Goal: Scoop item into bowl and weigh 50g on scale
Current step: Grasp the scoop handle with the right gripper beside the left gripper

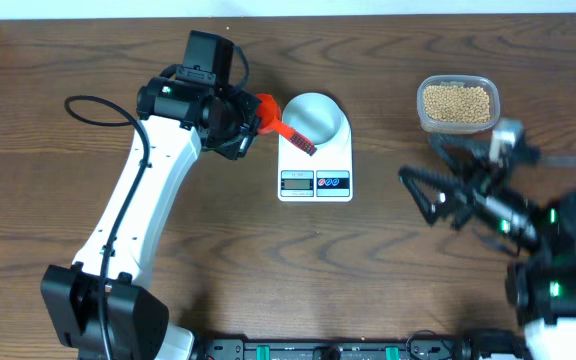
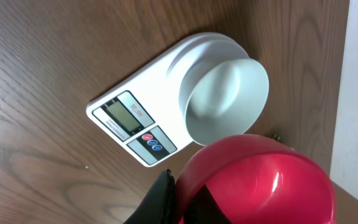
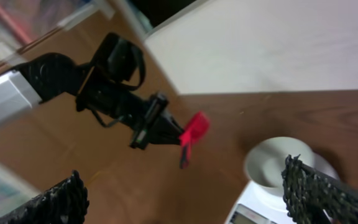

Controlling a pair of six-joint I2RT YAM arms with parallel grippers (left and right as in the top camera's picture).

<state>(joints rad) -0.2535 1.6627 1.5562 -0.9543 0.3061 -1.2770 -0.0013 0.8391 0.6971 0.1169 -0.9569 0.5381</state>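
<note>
The white scale stands mid-table with the pale bowl on its far end. The left wrist view shows the bowl empty on the scale. My left gripper is shut on a red scoop, held just left of the bowl with one end over its rim. The scoop fills the lower right of the left wrist view. The tan beans lie in a clear tub at the back right. My right gripper is open and empty, right of the scale and in front of the tub.
The right wrist view shows the left arm, the scoop, the bowl and a white wall behind. A black cable loops left of the left arm. The table's back edge runs just behind the bowl and the tub.
</note>
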